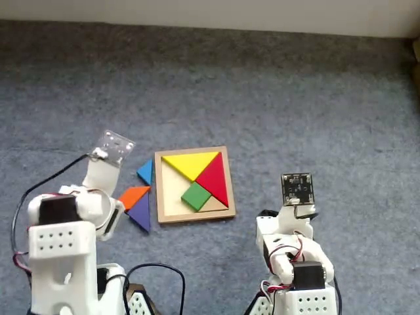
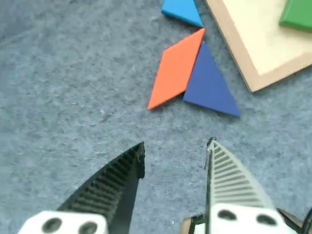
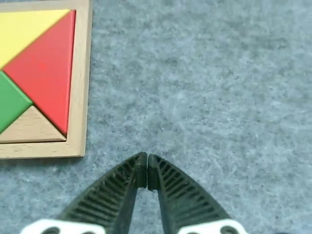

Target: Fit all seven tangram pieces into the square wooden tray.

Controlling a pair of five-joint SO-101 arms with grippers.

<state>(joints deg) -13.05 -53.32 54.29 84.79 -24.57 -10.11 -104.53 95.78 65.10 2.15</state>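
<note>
Hovering spread and empty, your left gripper (image 2: pixel 176 145) had the orange parallelogram (image 2: pixel 176 68) ahead of its jaws, seemingly touching the dark blue triangle (image 2: pixel 208 83); pinching its free corners looked safest. Your right gripper (image 3: pixel 147 163) was closed.

Indoors, lab-type rig prob. — grey carpet (image 1: pixel 295 98) w/ pale wall (image 1: pixel 262 13).
</note>
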